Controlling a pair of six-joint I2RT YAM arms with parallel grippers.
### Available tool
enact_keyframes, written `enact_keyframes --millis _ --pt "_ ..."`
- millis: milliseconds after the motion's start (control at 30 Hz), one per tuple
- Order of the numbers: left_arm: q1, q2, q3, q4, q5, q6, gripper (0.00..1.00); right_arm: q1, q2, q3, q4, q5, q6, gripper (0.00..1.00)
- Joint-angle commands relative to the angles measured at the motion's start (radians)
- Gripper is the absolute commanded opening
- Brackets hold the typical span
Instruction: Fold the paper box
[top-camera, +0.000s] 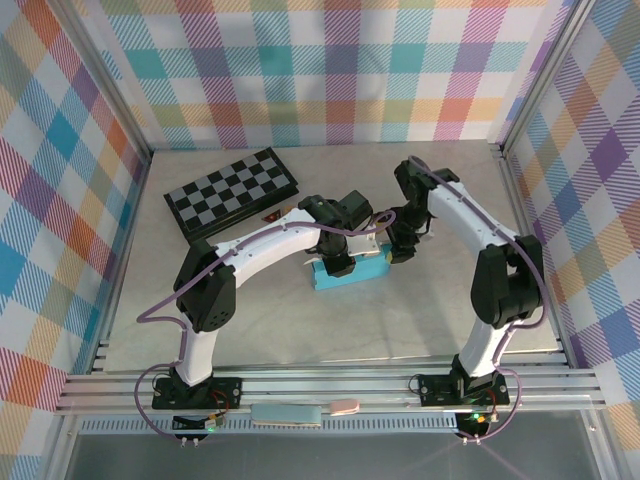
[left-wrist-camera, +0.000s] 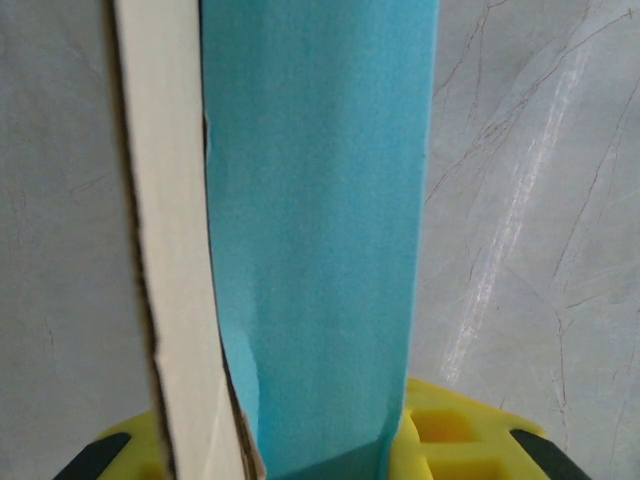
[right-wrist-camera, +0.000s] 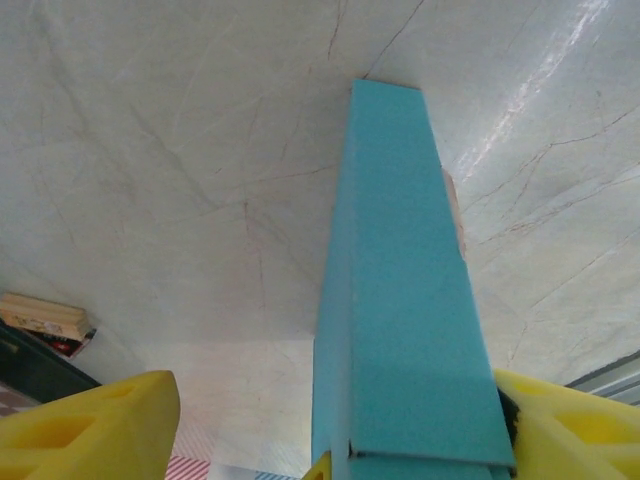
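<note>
Turquoise paper box (top-camera: 347, 281) lies mid-table (top-camera: 300, 330), largely hidden under both wrists. Left gripper (left-wrist-camera: 290, 440) pinches its card. Right gripper (right-wrist-camera: 330, 420) is spread open, the box against one finger, its near end cropped.

Left arm (top-camera: 250, 243): you have smooth white shell links joined by bulky black joint housings.
Right arm (top-camera: 468, 215): yours matches it, white links with a large black joint block midway.
Cables: a thin purple cable (top-camera: 160, 312) loops out from your left base, and another follows the right arm.
Bases: black mounts (top-camera: 196, 386) carry your arms.
Left gripper (left-wrist-camera: 290, 430): your fingers (left-wrist-camera: 445, 430) are bright yellow plastic with square moulded pockets and black outer corners.
Right gripper (right-wrist-camera: 330, 400): your fingers (right-wrist-camera: 90, 425) are the same yellow, with hollowed faces.
</note>
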Motion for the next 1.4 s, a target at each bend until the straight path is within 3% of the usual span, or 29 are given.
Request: enact_keyframes --millis 0,367,633,1033,1233,1367 --pt "-0.009 0.03 -0.003 0.004 -0.02 0.004 0.25 0.009 0.026 0.014 -0.023 -0.005 0.007 0.7" --pt "-0.01 0.031 -0.012 0.026 -0.019 -0.014 0.25 0.028 0.045 -0.026 -0.015 0.015 -0.045 0.57" --pt "-0.008 0.039 -0.009 0.022 -0.013 -0.018 0.24 0.042 0.016 -0.039 -0.032 0.047 -0.058 0.64" --pt "0.003 0.035 -0.005 0.045 0.008 -0.037 0.25 0.067 0.063 -0.031 -0.013 0.093 -0.065 0.53" --pt "0.05 -0.005 -0.017 0.098 0.109 -0.134 0.32 0.085 0.052 -0.069 0.011 0.12 -0.047 0.42" --pt "0.08 -0.133 -0.123 0.258 0.176 -0.273 0.46 0.087 0.055 -0.063 0.015 0.13 -0.034 0.39"
